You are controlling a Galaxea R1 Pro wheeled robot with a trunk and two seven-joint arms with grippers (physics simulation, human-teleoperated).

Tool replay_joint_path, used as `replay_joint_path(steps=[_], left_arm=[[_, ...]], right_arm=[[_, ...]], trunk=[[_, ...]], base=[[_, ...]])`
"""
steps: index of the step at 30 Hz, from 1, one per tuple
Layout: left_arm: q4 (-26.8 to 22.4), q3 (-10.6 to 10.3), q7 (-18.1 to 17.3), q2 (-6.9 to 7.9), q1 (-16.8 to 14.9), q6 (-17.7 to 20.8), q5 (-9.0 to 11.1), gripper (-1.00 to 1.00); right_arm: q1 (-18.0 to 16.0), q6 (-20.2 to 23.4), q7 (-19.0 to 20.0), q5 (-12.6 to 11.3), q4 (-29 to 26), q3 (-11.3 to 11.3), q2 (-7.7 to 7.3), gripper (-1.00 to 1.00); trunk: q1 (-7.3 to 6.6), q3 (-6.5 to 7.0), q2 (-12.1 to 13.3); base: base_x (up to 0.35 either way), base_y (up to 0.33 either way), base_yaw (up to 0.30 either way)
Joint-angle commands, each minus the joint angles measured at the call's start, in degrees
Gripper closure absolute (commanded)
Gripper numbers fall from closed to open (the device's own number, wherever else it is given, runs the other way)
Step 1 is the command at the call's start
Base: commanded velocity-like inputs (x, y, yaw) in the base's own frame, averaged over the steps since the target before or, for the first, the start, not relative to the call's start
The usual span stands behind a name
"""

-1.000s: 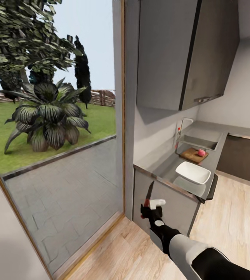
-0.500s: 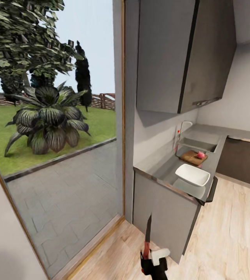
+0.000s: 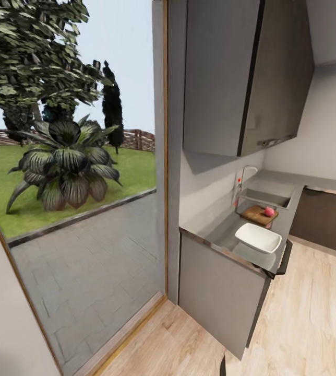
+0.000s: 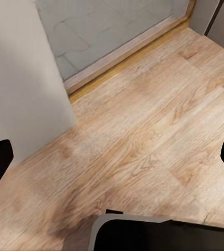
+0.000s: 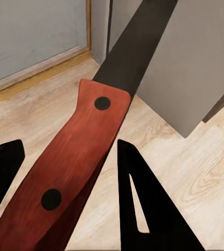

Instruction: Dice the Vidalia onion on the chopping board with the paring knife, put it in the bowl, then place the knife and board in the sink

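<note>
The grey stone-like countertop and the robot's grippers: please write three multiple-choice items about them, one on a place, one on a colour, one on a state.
1. Where does the small pink-red round thing lie?
A. in the white squarish bowl
B. on the dark brown wooden chopping board
C. on the floor

2. What colour is the handle of the paring knife?
A. reddish-brown
B. white
C. green

3. What state is the right gripper in?
A. open and empty
B. shut on the knife
C. shut on the bowl

Key: 1 B, it sits on the chopping board, beyond the bowl on the countertop. 2 A, the paring knife shows a reddish-brown handle with two dark rivets. 3 B, the right gripper has its fingers at both sides of the handle.
</note>
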Motion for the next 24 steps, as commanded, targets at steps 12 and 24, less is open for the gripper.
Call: replay_joint_path(steps=[12, 24], left_arm=[[-1.0, 0.5, -0.7, 0.12, 0.1, -0.9, -0.7, -1.0], [-1.2, 0.4, -0.7, 0.64, 0.1, -2.3, -0.7, -1.0]], right_arm=[[0.8, -0.4, 0.0, -0.5, -0.9, 0.4, 1.04, 1.0], [0.8, -0.5, 0.0, -0.6, -0.9, 0.4, 0.93, 1.0]], trunk=[[0.02, 0.12, 0.0], [0.02, 0.12, 0.0]], base=[[0.0, 0.0, 0.0], [-0.162, -0.156, 0.0]])
